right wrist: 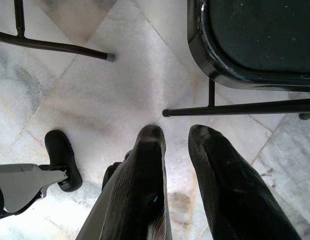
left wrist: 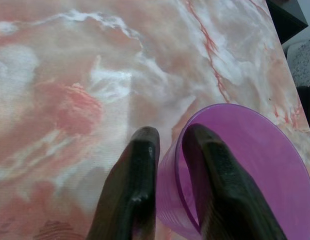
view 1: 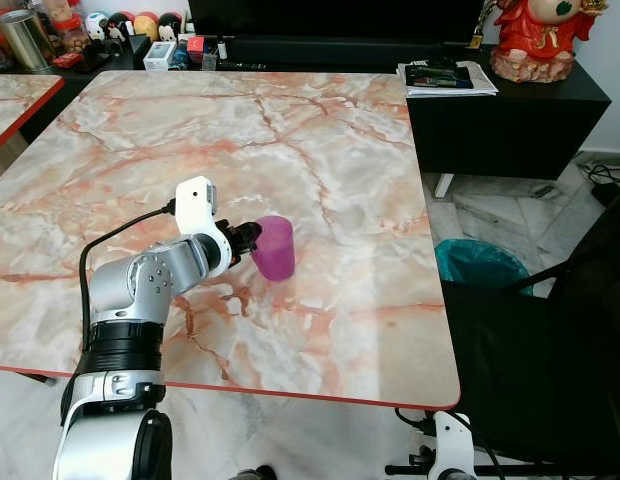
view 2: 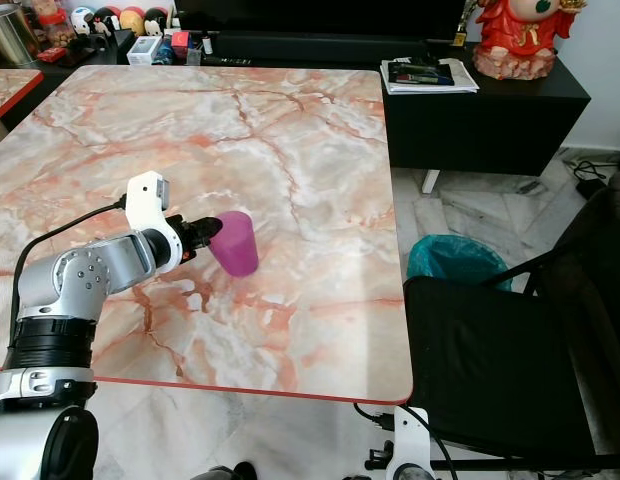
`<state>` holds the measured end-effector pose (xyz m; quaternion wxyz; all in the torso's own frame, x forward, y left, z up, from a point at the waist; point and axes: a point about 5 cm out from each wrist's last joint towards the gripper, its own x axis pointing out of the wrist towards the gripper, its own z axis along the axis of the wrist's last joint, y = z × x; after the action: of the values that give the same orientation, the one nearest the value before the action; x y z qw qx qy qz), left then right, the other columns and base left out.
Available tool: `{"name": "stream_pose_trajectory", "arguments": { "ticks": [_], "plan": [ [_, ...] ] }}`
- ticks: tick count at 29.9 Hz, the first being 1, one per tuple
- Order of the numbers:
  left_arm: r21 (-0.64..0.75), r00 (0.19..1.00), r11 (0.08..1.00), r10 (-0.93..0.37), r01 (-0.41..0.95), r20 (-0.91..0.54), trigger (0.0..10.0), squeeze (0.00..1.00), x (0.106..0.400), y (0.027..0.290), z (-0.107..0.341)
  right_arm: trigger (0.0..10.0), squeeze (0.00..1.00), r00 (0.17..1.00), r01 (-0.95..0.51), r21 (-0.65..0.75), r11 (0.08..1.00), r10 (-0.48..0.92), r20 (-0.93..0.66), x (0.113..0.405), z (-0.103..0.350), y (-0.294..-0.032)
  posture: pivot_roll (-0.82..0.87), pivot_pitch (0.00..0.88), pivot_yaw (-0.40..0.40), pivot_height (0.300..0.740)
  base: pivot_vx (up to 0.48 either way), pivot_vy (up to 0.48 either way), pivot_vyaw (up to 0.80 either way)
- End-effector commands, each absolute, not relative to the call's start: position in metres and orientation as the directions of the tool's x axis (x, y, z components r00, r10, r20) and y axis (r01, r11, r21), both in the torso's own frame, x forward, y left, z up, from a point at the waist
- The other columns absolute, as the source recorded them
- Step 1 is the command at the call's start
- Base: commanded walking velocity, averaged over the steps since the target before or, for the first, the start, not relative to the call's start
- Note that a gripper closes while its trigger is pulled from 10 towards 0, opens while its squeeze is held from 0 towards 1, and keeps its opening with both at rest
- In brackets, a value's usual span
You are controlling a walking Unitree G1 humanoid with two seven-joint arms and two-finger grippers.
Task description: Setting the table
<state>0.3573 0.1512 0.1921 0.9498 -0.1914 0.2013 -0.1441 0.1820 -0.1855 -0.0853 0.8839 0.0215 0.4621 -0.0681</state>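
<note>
From the head, the left gripper [view 1: 252,238] reaches across the marble table [view 1: 320,140] to a purple cup [view 1: 275,247] standing upright well back from the front edge. Its wrist view shows the open gripper — one finger [left wrist: 132,185] outside the cup's wall, the other inside, not yet closed on the rim. The right gripper [right wrist: 170,137] hangs over the floor [right wrist: 120,85] beside a black chair [right wrist: 255,40], fingers narrowly apart, holding nothing.

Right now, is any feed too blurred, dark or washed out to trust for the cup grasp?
Eye views: sharp and evenly lit, cup clear on the table. Left wrist view: slightly soft close up, yet the left end effector open around the cup's rim reads clearly. Right wrist view: bright, pale floor, nothing lost.
</note>
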Motion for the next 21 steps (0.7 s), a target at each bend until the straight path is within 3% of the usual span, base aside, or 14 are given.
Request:
{"name": "stream_pose_trajectory", "arguments": {
  "ticks": [1,4,10,16,18,19,21],
  "plan": [
    [-0.409,0.879,0.889,-0.352,0.206,-0.322,0.7,0.00,0.358,0.153,0.197,10.0,0.00,0.552,0.155,-0.016,0.988,-0.100,-0.828,0.179,-0.087,-0.184,0.01,0.138,0.033,0.740,0.000,0.000,0.00],
    [-0.410,0.879,0.888,-0.355,0.209,-0.320,0.0,0.00,0.358,0.151,0.197,10.0,0.00,0.553,0.156,-0.015,0.988,-0.100,-0.827,0.179,-0.087,-0.184,0.00,0.137,0.033,0.740,0.000,0.000,0.00],
    [-0.401,0.902,0.897,-0.319,0.187,-0.292,0.0,0.00,0.360,0.156,0.198,10.0,0.00,0.554,0.156,-0.013,0.988,-0.099,-0.827,0.179,-0.087,-0.184,0.00,0.131,0.030,0.740,0.000,0.000,0.00],
    [-0.447,0.958,0.880,-0.248,0.162,-0.142,0.0,0.00,0.365,0.166,0.213,10.0,0.00,0.554,0.153,-0.015,0.988,-0.099,-0.827,0.179,-0.087,-0.185,0.01,0.121,0.027,0.740,0.000,0.000,0.00],
    [-0.444,0.984,0.883,-0.177,0.149,-0.021,0.0,0.00,0.365,0.173,0.227,10.0,0.00,0.558,0.155,-0.014,0.988,-0.099,-0.824,0.179,-0.087,-0.185,0.00,0.111,0.024,0.740,0.000,0.000,0.00],
    [-0.405,0.992,0.906,-0.120,0.125,0.037,9.8,0.00,0.365,0.178,0.234,10.0,0.00,0.560,0.155,-0.013,0.988,-0.099,-0.822,0.179,-0.087,-0.185,0.00,0.107,0.023,0.740,0.000,0.000,0.00],
    [-0.371,0.994,0.922,-0.097,0.109,0.051,10.0,0.00,0.365,0.180,0.235,10.0,0.00,0.560,0.155,-0.014,0.988,-0.099,-0.822,0.179,-0.087,-0.185,0.00,0.107,0.023,0.740,0.000,0.000,0.00]
  ]
}}
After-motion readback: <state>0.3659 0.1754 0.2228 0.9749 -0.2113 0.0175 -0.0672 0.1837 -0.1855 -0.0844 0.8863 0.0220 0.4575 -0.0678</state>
